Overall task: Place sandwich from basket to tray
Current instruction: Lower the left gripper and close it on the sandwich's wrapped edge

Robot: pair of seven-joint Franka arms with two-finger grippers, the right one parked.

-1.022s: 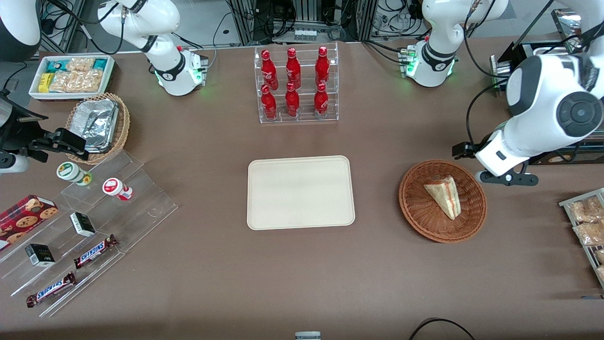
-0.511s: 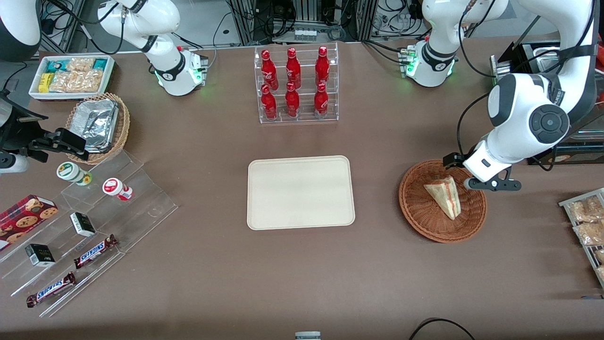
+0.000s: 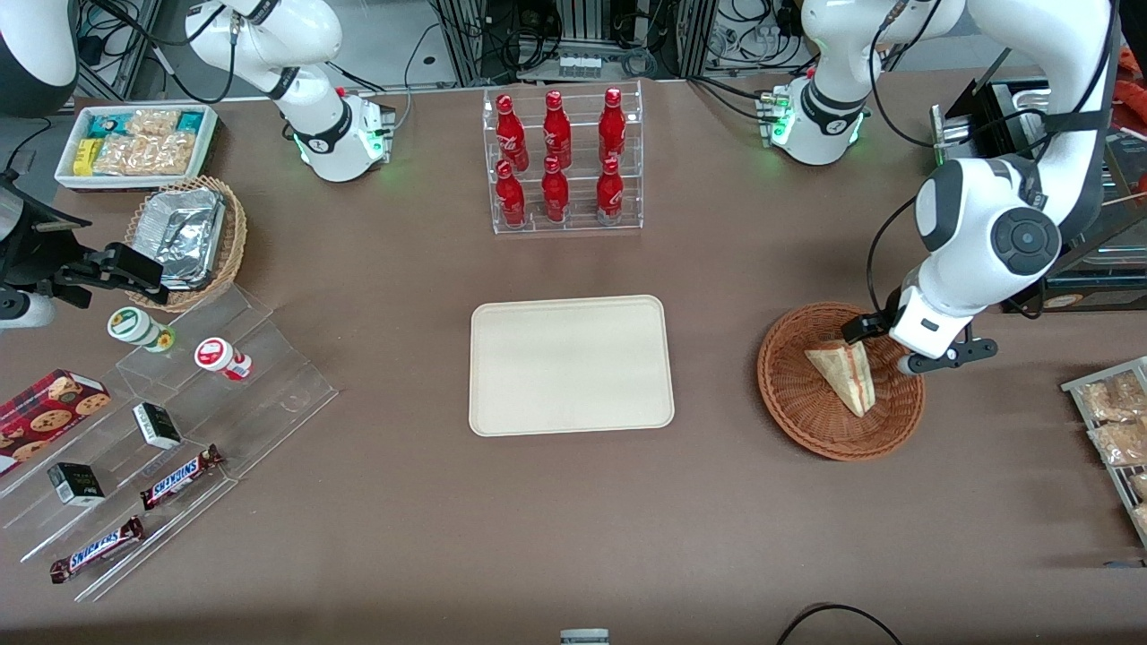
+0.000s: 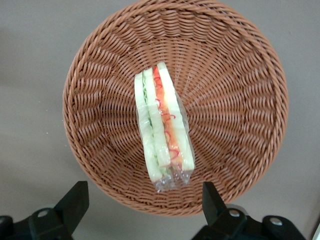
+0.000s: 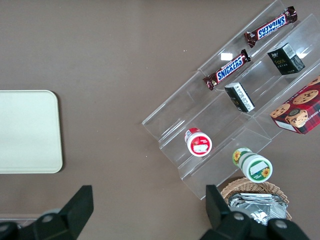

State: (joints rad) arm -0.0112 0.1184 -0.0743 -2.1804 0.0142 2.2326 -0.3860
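The sandwich (image 3: pixel 845 372) is a clear-wrapped triangular wedge of pale bread with red and green filling, lying in the round reddish-brown wicker basket (image 3: pixel 797 403) toward the working arm's end of the table. The wrist view looks straight down on the sandwich (image 4: pixel 162 130) inside the basket (image 4: pixel 235 100). My left gripper (image 3: pixel 883 345) hangs open above the basket's rim that is farther from the front camera, its fingers (image 4: pixel 75 200) spread wide with nothing between them. The cream-beige tray (image 3: pixel 571 365) lies bare at the table's middle.
A clear rack of red bottles (image 3: pixel 560 159) stands farther from the front camera than the tray. A wire rack of snack packets (image 3: pixel 1116 430) sits at the working arm's table edge. Acrylic steps with snacks (image 3: pixel 152 448) and a tan basket of foil trays (image 3: pixel 188 237) lie toward the parked arm's end.
My left arm has come down, bringing the open gripper over the basket's rim beside the sandwich. The sandwich has not moved.
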